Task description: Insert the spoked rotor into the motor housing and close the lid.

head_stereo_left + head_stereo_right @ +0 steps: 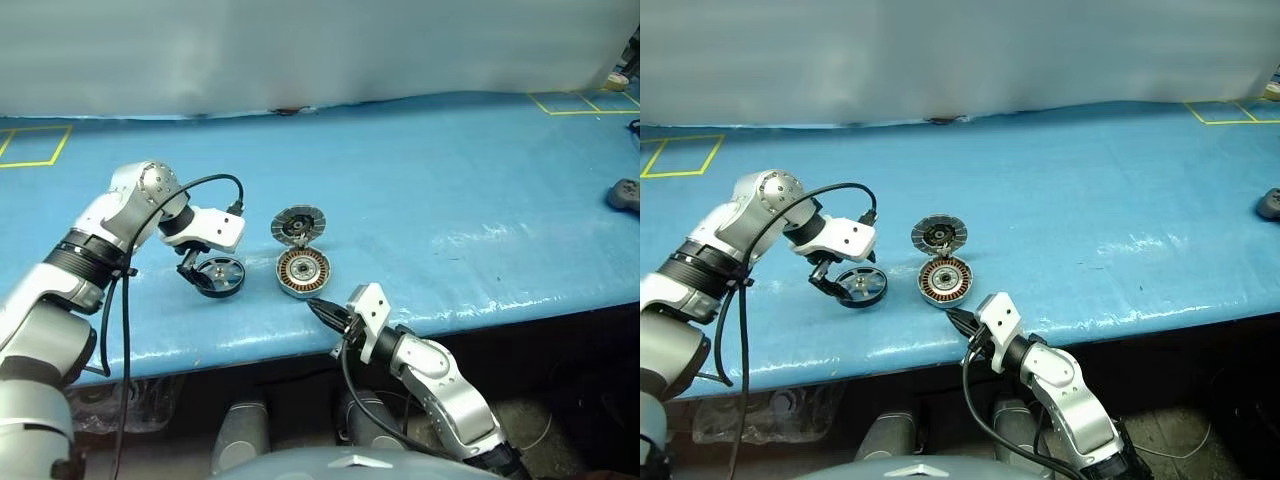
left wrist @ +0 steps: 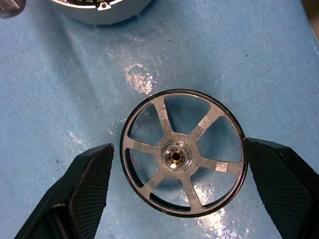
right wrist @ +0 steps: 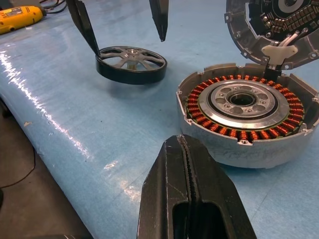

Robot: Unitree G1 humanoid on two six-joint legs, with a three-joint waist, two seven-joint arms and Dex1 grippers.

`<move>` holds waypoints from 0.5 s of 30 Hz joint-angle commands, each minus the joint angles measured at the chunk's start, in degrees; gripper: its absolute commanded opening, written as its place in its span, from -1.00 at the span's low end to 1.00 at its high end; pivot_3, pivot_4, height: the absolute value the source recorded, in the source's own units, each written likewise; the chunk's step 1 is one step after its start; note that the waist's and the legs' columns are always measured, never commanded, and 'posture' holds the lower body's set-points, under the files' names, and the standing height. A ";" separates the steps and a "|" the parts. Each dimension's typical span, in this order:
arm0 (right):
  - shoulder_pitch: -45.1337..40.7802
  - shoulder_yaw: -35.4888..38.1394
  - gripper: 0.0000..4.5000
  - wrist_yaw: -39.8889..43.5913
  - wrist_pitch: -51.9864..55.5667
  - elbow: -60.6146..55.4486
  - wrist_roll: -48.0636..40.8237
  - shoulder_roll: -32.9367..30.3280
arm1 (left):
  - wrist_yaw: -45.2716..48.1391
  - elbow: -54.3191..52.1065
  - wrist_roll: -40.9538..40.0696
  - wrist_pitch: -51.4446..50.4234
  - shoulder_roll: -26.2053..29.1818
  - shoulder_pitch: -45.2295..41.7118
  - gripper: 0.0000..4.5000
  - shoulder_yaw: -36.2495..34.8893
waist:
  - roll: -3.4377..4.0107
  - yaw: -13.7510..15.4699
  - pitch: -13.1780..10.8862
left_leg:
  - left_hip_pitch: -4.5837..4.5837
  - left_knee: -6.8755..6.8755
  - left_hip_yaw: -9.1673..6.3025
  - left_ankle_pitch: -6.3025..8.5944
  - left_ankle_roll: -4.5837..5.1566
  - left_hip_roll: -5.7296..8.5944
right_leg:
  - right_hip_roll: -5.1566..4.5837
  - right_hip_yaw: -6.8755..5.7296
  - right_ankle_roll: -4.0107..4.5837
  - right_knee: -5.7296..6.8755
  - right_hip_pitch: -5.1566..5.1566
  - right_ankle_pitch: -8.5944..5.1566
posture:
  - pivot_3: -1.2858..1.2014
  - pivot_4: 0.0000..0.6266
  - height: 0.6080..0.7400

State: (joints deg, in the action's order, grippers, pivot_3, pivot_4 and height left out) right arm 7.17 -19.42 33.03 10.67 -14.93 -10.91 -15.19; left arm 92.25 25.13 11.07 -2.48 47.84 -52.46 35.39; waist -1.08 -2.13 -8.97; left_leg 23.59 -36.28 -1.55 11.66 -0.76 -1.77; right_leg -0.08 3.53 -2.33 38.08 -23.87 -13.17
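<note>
Rotor's between the open left fingers, not yet gripped, housing sits open waiting for it.

Blue table carries it all: motor housing near the front edge, copper windings up, with the lid tipped upright at its far side so the cup stays clear. Left gripper is spread wide, fingers across the spoked rotor, which sits on the table just left of the housing. Right gripper is clamped on nothing, parked near the housing, probably to steady it.
</note>
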 commanded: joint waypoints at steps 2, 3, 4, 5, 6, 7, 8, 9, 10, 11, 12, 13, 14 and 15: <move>0.15 0.16 -0.99 -0.28 0.04 -1.86 -0.19 0.16 | -0.09 1.13 1.41 -0.51 0.10 0.06 1.00 -2.01 | 0.00 -0.01 0.00 | 0.00 -0.02 0.00 0.00 0.00 0.00 | 0.00 0.00 -0.01 0.00 0.01 0.00 | 0.03 -0.52 1.00; 0.13 0.15 -0.99 -0.31 0.07 -1.84 -0.19 0.16 | -0.23 1.42 1.58 -0.65 0.02 0.13 1.00 -2.08 | 0.00 -0.01 0.00 | -0.01 -0.03 0.00 0.00 0.00 0.00 | 0.00 0.01 -0.01 0.01 0.01 0.01 | 0.03 -0.52 1.00; 0.08 0.13 -0.99 -0.33 0.10 -1.81 -0.20 0.15 | -0.33 1.63 1.67 -0.86 -0.17 0.21 1.00 -2.19 | 0.00 -0.01 0.00 | -0.01 -0.04 0.00 0.00 0.00 0.00 | 0.00 0.00 -0.01 0.02 0.01 0.01 | 0.03 -0.52 1.00; 0.01 0.10 -0.99 -0.34 0.12 -1.77 -0.22 0.15 | -0.57 1.85 1.80 -1.16 -0.44 0.33 1.00 -2.34 | 0.00 0.00 0.00 | 0.00 -0.06 0.00 0.00 0.00 0.00 | 0.00 0.00 -0.01 0.03 0.01 0.01 | 0.03 -0.52 1.00; -0.10 0.06 -0.99 -0.33 0.12 -1.71 -0.22 0.15 | -0.78 2.06 2.00 -1.29 -0.68 0.47 1.00 -2.41 | 0.00 0.01 0.00 | 0.00 -0.08 0.00 0.00 0.00 0.00 | 0.00 0.00 -0.01 0.04 0.01 0.01 | 0.03 -0.52 1.00; -0.22 0.04 -0.99 -0.33 0.10 -1.64 -0.21 0.17 | -0.86 2.10 2.24 -1.46 -0.87 0.70 1.00 -2.49 | 0.00 0.02 0.00 | 0.01 -0.12 -0.01 0.00 0.00 0.00 | 0.00 0.00 -0.01 0.05 0.01 0.01 | 0.03 -0.52 1.00; -0.31 0.03 -0.99 -0.33 0.09 -1.60 -0.20 0.18 | -0.88 2.09 2.43 -1.54 -0.99 0.87 1.00 -2.57 | 0.00 0.02 0.00 | 0.01 -0.14 -0.01 0.00 0.00 0.00 | 0.00 0.00 -0.02 0.06 0.02 0.01 | 0.03 -0.52 1.00; -0.40 0.05 -0.99 -0.35 0.13 -1.57 -0.21 0.20 | -0.82 1.97 2.51 -1.64 -1.07 1.05 1.00 -2.67 | 0.00 0.01 0.00 | 0.01 -0.16 -0.01 0.01 0.01 0.00 | -0.01 0.00 -0.02 0.07 0.03 0.01 | 0.03 -0.52 1.00; -0.46 0.13 -0.99 -0.42 0.18 -1.54 -0.17 0.19 | -0.78 1.81 2.57 -1.70 -1.12 1.25 1.00 -2.79 | 0.00 0.01 0.00 | 0.02 -0.20 -0.01 0.01 0.02 0.00 | 0.00 0.00 -0.04 0.07 0.04 0.02 | 0.03 -0.52 1.00; -0.47 0.20 -0.99 -0.51 0.25 -1.51 -0.12 0.16 | -0.75 1.69 2.62 -1.70 -1.18 1.40 1.00 -2.91 | 0.00 0.00 0.00 | 0.02 -0.24 -0.01 0.01 0.02 0.00 | 0.00 0.00 -0.04 0.09 0.04 0.03 | 0.03 -0.52 1.00; -0.45 0.25 -0.99 -0.56 0.30 -1.47 -0.08 0.11 | -0.70 1.56 2.60 -1.66 -1.22 1.52 1.00 -3.03 | 0.00 -0.01 0.00 | 0.03 -0.28 -0.01 0.02 0.03 0.00 | 0.00 0.01 -0.06 0.10 0.05 0.03 | 0.03 -0.52 1.00; -0.45 0.28 -0.99 -0.58 0.33 -1.44 -0.06 0.07 | -0.67 1.51 2.60 -1.62 -1.26 1.58 1.00 -3.10 | 0.00 -0.01 0.00 | 0.02 -0.32 -0.01 0.02 0.04 0.00 | 0.00 0.01 -0.06 0.11 0.07 0.04 | 0.03 -0.52 1.00; -0.42 0.28 -0.99 -0.58 0.39 -1.43 -0.03 0.03 | -0.57 1.40 2.57 -1.55 -1.26 1.62 1.00 -3.14 | 0.00 -0.01 0.00 | 0.01 -0.36 -0.01 0.03 0.05 0.00 | 0.00 0.01 -0.07 0.13 0.08 0.04 | 0.03 -0.52 1.00; -0.42 0.27 -0.99 -0.58 0.43 -1.43 0.00 0.02 | -0.43 1.26 2.54 -1.48 -1.22 1.65 1.00 -3.15 | 0.00 0.00 0.00 | 0.02 -0.40 -0.01 0.04 0.06 0.00 | 0.00 0.01 -0.07 0.15 0.09 0.05 | 0.03 -0.52 1.00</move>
State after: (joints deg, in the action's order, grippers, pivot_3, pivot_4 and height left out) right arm 7.08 -19.40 32.48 11.44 -14.93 -10.79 -15.30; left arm 91.35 27.14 13.39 -3.72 46.58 -50.70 34.15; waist -1.08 -2.13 -8.97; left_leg 23.61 -36.74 -1.57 11.70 -0.68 -1.77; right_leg -0.08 3.54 -2.40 38.25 -23.78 -13.12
